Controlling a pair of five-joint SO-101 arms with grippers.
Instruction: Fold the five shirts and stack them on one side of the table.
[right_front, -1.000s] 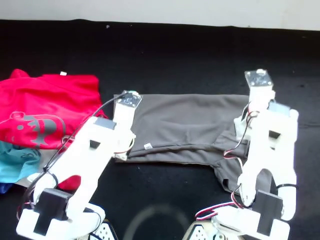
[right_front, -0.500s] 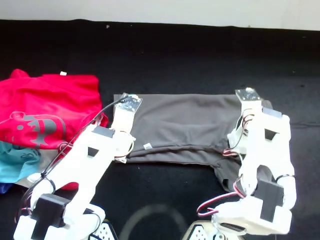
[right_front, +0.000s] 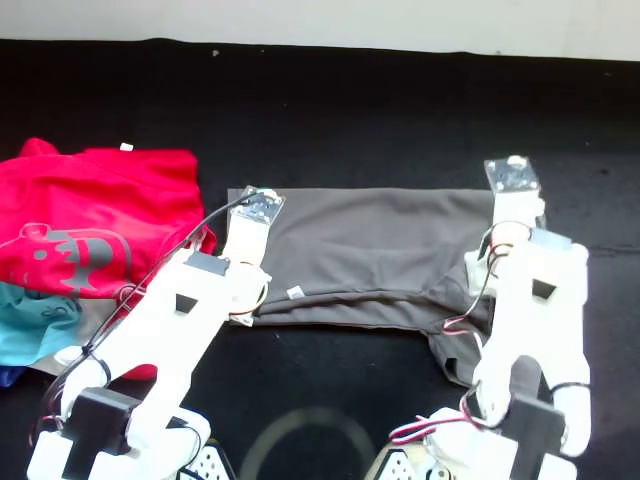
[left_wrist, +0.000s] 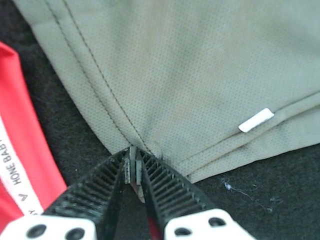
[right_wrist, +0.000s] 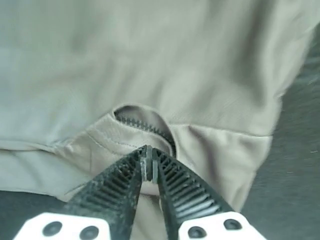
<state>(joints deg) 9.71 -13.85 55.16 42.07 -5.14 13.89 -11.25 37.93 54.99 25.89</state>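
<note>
**Grey shirt (right_front: 370, 250) part-way through folding.** The left tool (left_wrist: 134, 167) was clenched on the shirt's stitched side hem, close to a corner where the cloth lay doubled. A small white tag (left_wrist: 256, 120) sat on the cloth just beyond it, towards the right tool. The right tool (right_wrist: 148, 167) was shut but empty just above the cloth at the opposite end, just short of a curled seam opening, probably a sleeve. The shirt lay flat on the bench (right_front: 350, 100), spread between the two tools, with a loose flap trailing back beside the right arm. A red shirt (right_front: 100, 210) lay crumpled just beside the left tool on its outer side, and a teal shirt (right_front: 35, 320) lay farther out, partly under the red one. The step in hand appeared to be a fold of the grey shirt with only the left end held. The next move probably called for lifting both ends together and carrying them evenly across, with the cloth taut so that the layers would not slip.
</note>
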